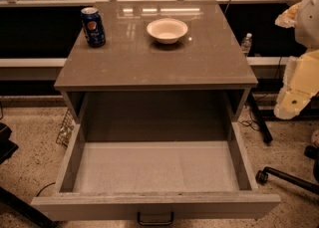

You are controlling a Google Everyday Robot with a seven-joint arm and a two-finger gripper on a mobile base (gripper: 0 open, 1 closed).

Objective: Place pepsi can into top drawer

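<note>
Grey-brown bench carries one can and one bowl. The can stands upright near the back left corner, close to the left edge. The bowl sits well apart from it, mid-back. From there the top runs free to its front edge. Below that edge one drawer is pulled out, its pale floor open from wall to wall, with one dark handle on its front. My end effector hangs beyond the bench's right edge, apart from can and drawer. It is open.
</note>
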